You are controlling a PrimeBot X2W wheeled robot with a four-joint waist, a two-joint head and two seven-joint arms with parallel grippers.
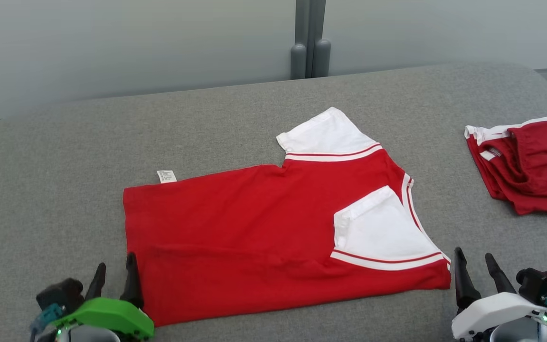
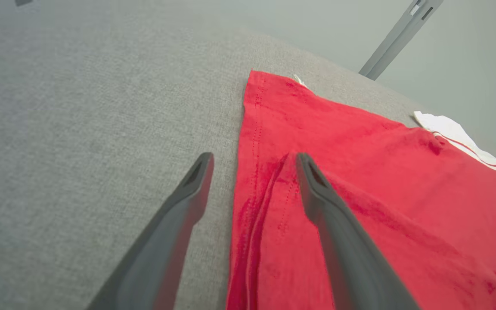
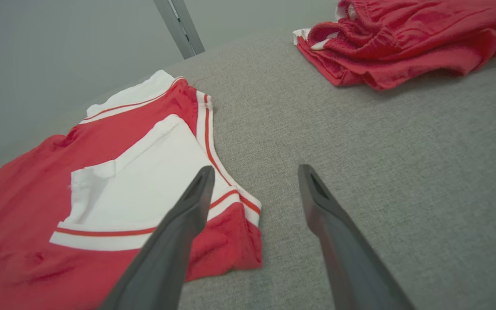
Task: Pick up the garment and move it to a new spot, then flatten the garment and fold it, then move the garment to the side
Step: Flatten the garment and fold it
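The garment (image 1: 264, 228) is a red T-shirt with white sleeves and red-striped trim, lying folded lengthwise on the grey padded table (image 1: 64, 161). One white sleeve (image 1: 382, 232) is folded onto the red body, the other (image 1: 325, 135) sticks out at the far side. My left gripper (image 1: 114, 275) stands open at the shirt's near left corner; in the left wrist view its fingers (image 2: 317, 189) straddle the hem (image 2: 252, 129), gripping nothing. My right gripper (image 1: 475, 268) is open just right of the shirt's near right corner (image 3: 235, 241), empty.
A second folded red garment with white trim (image 1: 525, 164) lies at the table's right edge, also in the right wrist view (image 3: 403, 38). A small white label (image 1: 166, 176) pokes out at the shirt's far left. Grey wall and post (image 1: 309, 42) stand behind.
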